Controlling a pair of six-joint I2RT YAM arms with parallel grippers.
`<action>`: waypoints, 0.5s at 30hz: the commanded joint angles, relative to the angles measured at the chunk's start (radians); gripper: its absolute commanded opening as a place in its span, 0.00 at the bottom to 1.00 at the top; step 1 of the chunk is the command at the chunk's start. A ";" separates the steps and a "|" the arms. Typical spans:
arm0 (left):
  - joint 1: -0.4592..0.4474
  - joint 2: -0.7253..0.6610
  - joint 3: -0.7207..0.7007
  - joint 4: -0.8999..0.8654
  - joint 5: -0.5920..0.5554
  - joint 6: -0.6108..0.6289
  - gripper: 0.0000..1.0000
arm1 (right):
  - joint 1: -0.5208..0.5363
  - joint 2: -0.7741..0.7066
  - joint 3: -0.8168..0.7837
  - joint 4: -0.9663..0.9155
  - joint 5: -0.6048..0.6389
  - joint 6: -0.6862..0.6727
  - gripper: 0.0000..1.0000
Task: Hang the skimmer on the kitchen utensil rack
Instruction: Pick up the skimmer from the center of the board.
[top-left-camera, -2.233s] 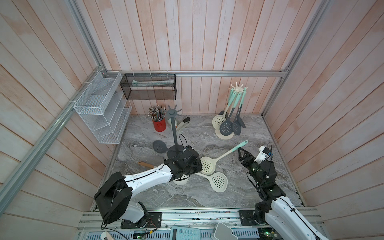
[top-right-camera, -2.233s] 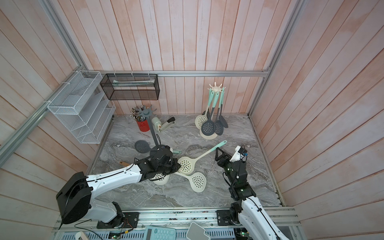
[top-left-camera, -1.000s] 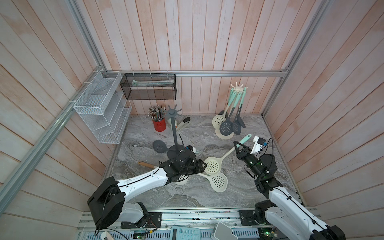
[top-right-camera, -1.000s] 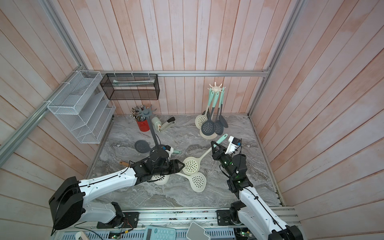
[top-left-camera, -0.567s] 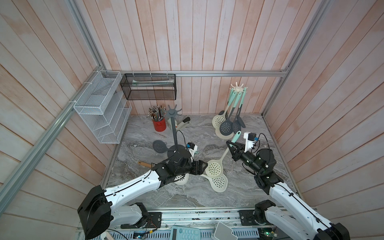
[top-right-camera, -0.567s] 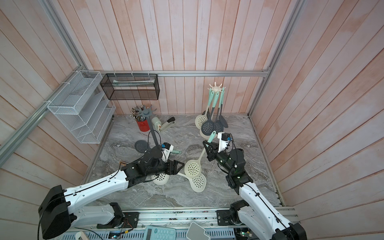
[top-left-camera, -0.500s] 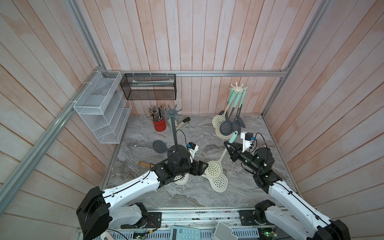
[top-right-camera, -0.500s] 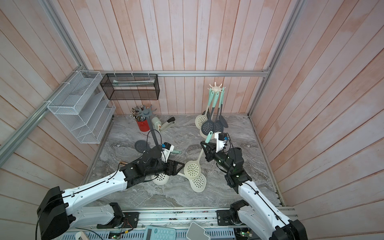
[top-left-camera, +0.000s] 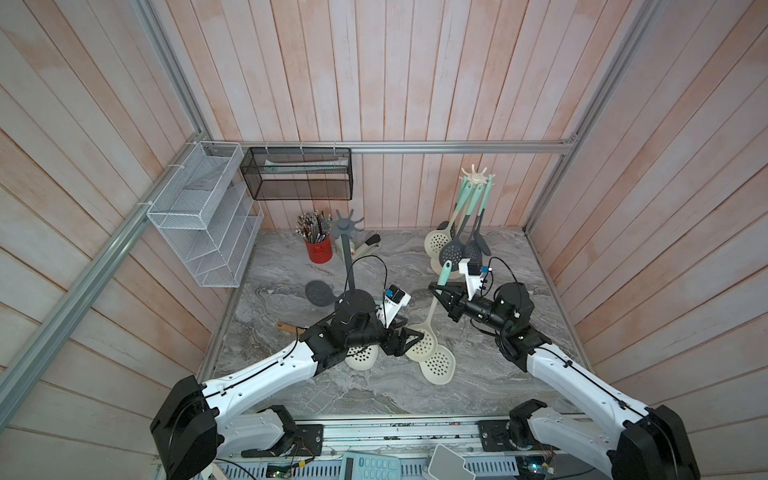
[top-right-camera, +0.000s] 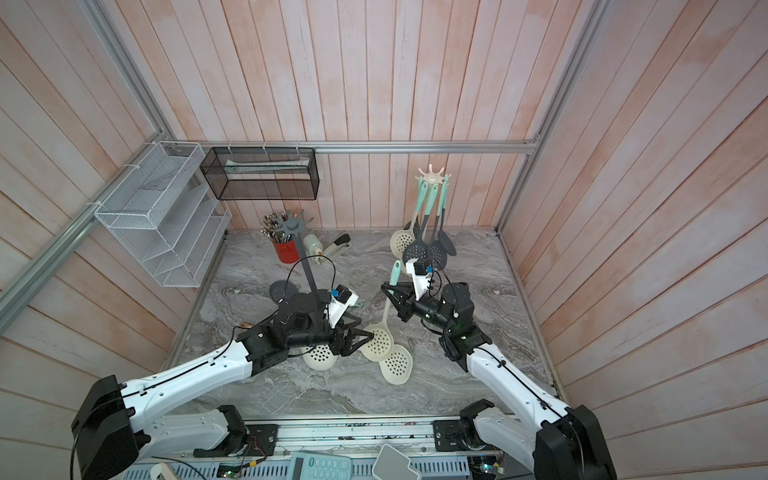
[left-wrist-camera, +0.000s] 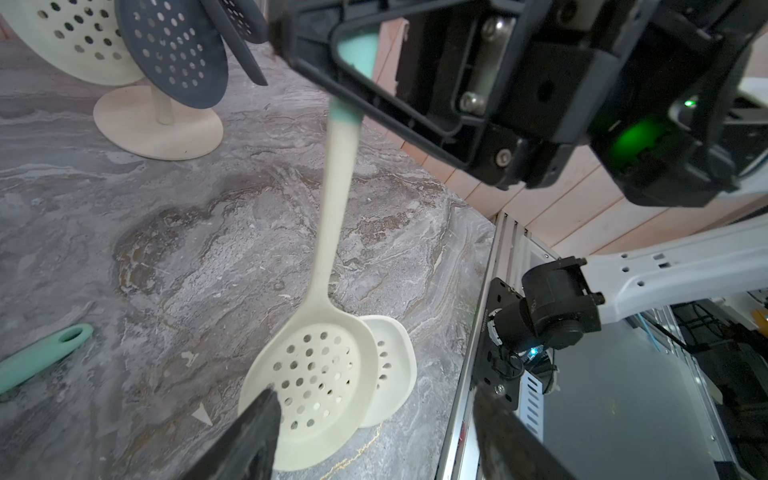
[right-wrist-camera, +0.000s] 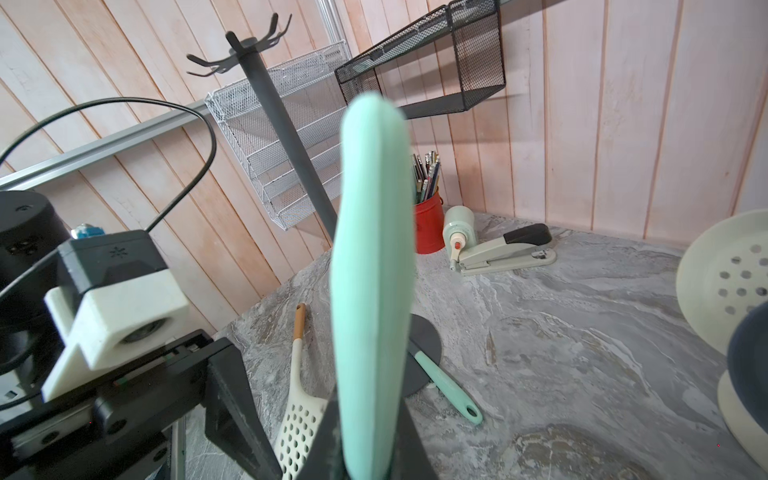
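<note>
Your right claw (top-left-camera: 439, 290) grips the skimmer (top-left-camera: 431, 311) by its mint handle, bowl down near the grey rack (top-left-camera: 348, 255) beside your open left claw (top-left-camera: 409, 340): steady the bowl, then lift the handle hole onto a hook.

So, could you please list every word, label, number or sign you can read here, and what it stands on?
No word or number is legible.
Red pencil cup: dark mark on its front, too small to read.
Calculator: key markings too small to read.
Black plate at the right arm's base: fine print, blurred.
Left wrist camera housing: small star-shaped sign, no letters.
</note>
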 joint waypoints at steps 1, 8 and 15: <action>0.022 0.021 0.040 0.062 0.066 0.076 0.73 | 0.010 0.023 0.052 0.046 -0.078 -0.023 0.00; 0.088 0.051 0.058 0.097 0.091 0.131 0.69 | 0.016 0.092 0.077 0.114 -0.164 0.012 0.00; 0.099 0.075 0.073 0.107 0.109 0.216 0.66 | 0.072 0.152 0.148 0.078 -0.172 0.009 0.00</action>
